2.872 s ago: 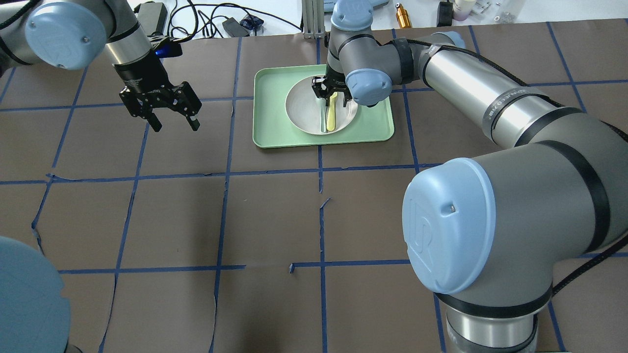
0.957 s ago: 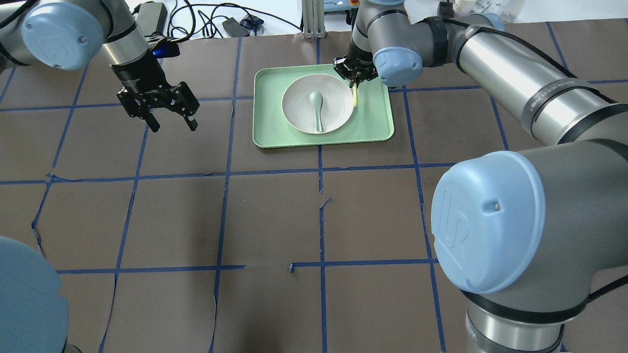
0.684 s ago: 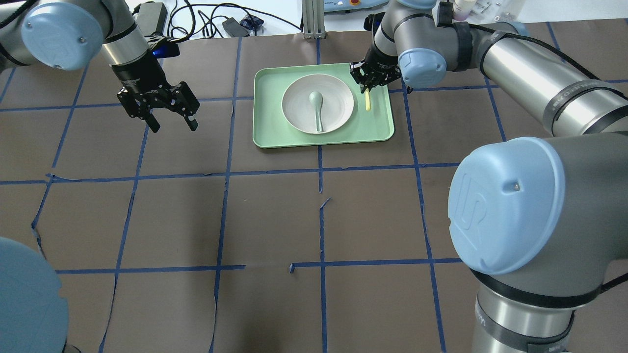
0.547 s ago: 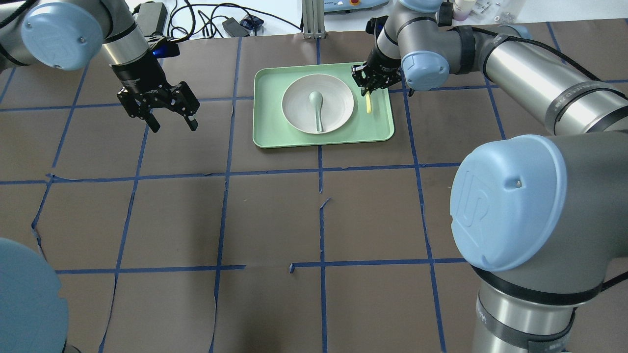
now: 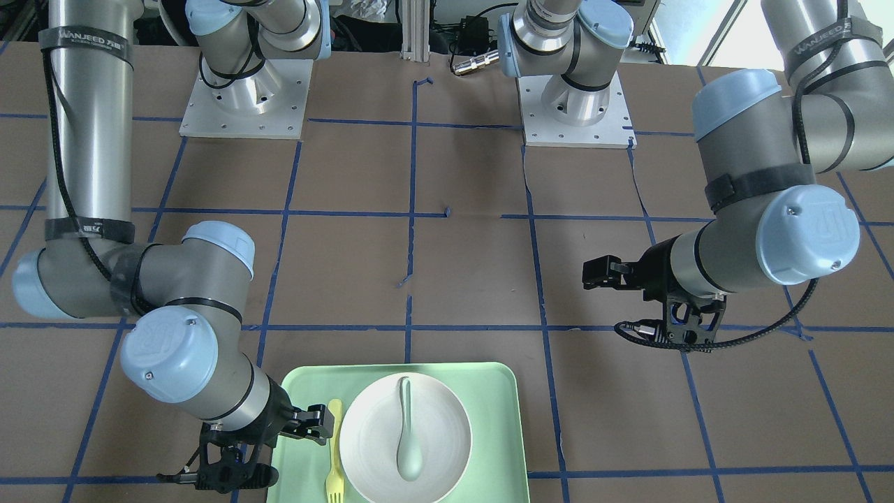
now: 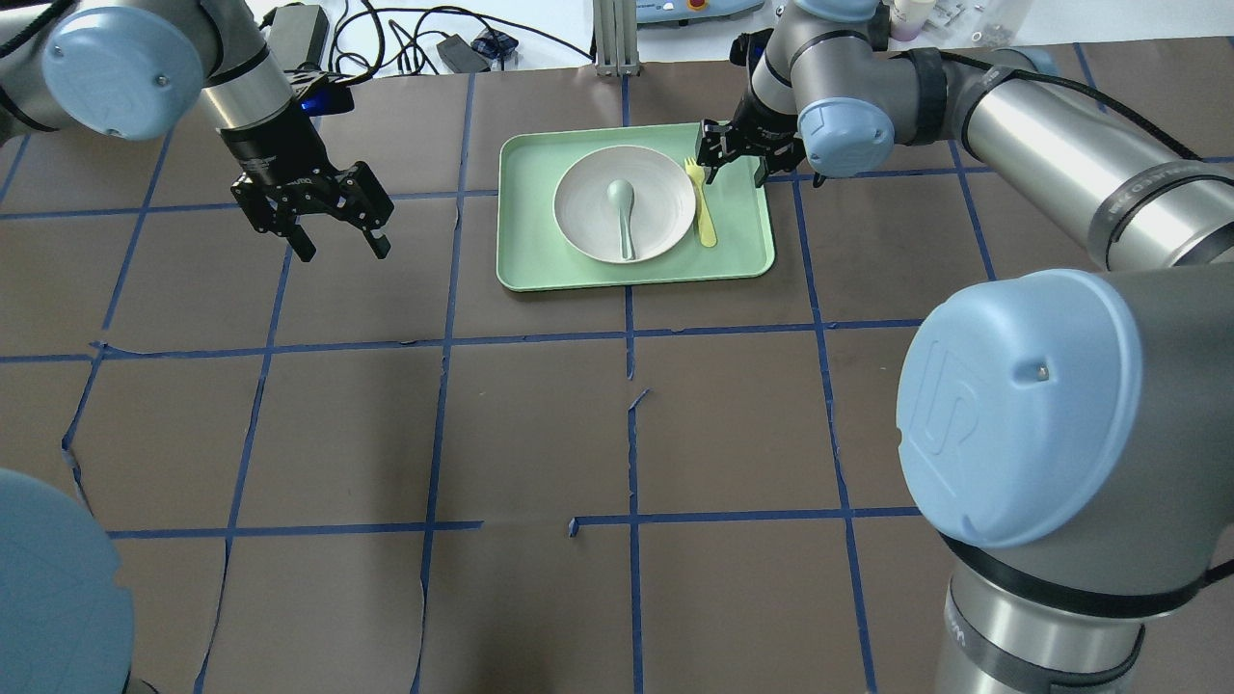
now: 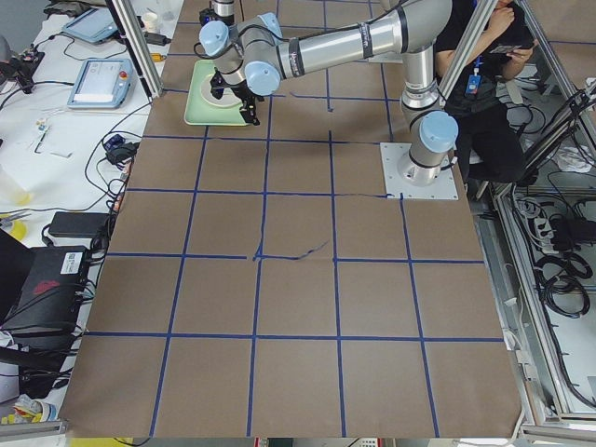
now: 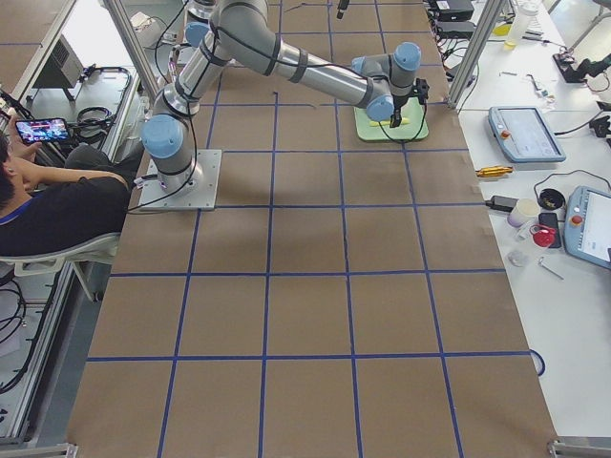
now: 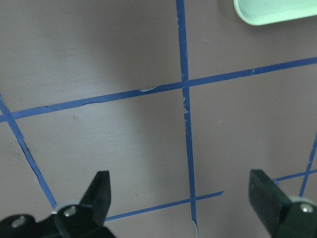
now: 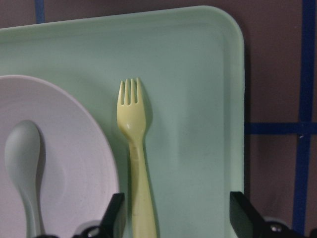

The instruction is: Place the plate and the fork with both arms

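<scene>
The off-white plate (image 6: 583,207) sits in the pale-green tray (image 6: 742,246) with a grey-green spoon (image 6: 623,212) lying in it. The pale-yellow fork (image 6: 703,204) lies flat on the tray just right of the plate, tines toward the far edge. My right gripper (image 6: 733,166) is open and empty above the fork. In the right wrist view the fork (image 10: 133,148) lies between the open fingers, beside the plate (image 10: 74,163). My left gripper (image 6: 333,239) is open and empty above the table, left of the tray.
The tray stands at the far middle of the brown table with its blue tape grid. Cables, a power brick and small bottles lie beyond the far edge. A corner of the tray (image 9: 272,12) shows in the left wrist view.
My right gripper carried the fork off the plate to the tray's right side, set it down and opened. The fork now lies flat. The left arm has stayed put.
</scene>
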`<state>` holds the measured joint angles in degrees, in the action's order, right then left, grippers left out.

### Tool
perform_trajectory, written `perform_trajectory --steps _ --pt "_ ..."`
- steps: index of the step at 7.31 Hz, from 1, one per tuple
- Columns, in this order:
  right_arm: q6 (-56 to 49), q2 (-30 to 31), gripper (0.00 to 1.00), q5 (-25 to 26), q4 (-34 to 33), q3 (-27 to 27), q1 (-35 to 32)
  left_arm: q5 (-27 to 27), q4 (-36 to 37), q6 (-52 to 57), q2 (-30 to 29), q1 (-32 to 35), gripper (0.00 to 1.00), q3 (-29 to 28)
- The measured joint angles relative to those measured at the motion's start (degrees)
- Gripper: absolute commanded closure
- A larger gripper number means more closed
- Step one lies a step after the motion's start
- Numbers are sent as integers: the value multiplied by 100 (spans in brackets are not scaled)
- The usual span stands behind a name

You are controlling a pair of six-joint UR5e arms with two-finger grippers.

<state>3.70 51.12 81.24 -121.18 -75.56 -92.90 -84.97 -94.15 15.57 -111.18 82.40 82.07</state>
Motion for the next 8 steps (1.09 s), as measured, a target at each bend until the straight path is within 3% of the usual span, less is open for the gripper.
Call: perform_trajectory --steps 4,6,8 --pt "-213 1411 0 1026 1846 -286 -9 -40 119 -784 317 135 0 -47" --pt "-210 2216 0 1061 2613 -543 -52 -197 119 -1406 664 216 0 -13" --pt "-153 2686 0 937 3234 -622 -99 -477 223 -2247 885 714 0 90"
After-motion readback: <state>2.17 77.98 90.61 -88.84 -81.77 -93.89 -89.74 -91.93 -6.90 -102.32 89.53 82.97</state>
